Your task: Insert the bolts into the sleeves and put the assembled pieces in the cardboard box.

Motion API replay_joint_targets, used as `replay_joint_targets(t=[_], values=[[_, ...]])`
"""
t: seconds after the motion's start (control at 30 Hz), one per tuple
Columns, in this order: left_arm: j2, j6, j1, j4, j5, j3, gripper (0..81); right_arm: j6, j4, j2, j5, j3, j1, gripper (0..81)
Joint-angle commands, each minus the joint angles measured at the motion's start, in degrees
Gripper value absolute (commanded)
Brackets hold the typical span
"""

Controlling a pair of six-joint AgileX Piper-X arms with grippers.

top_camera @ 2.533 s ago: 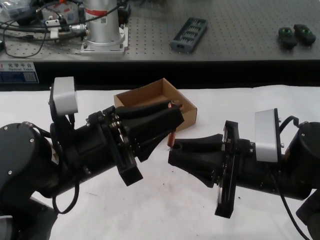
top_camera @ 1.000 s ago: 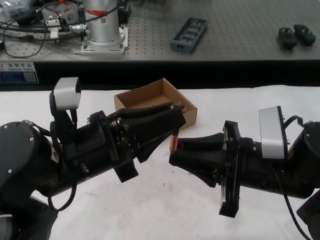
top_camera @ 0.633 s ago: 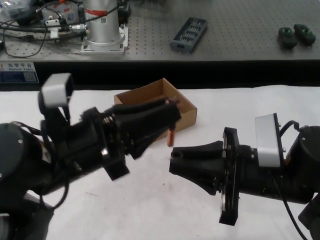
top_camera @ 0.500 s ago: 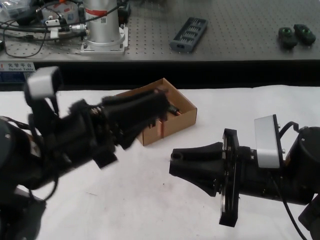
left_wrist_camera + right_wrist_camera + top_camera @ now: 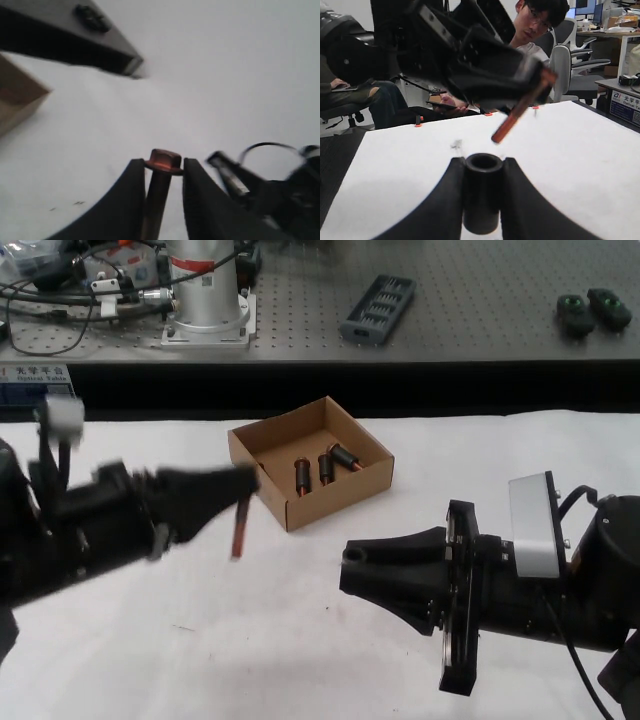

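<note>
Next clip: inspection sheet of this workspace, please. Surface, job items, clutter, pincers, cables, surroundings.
Surface: white sheet, a few dark marks.
Job's things: cardboard box holds three assembled pieces; bolt and sleeve apart, not joined.
Clutter: grey rack, black parts and metal column on the perforated table.
Pincers: left pincer shut on the bolt; right pincer shut on the sleeve.
Cables: bundle on the perforated table; cable loop at the right arm.
Surroundings: office chairs.
</note>
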Motion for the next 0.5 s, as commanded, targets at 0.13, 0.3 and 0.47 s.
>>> replay_joint_targets(t=[0.13, 0.3, 0.47], values=[[-5.8, 18.6, -2.1, 27.3, -16.1, -3.5, 0.6, -0.1, -0.6, -0.8, -0.7, -0.1, -0.3, 5.8], [-5.9, 22.9, -4.0, 41.6, -24.9, -8.6, 0.6, -0.1, -0.6, -0.8, -0.7, -0.1, -0.3, 5.8], [-5.7, 28.1, -6.6, 55.6, -37.2, -14.9, 0.6, -0.1, -0.6, -0.8, -0.7, -0.1, -0.3, 5.8]])
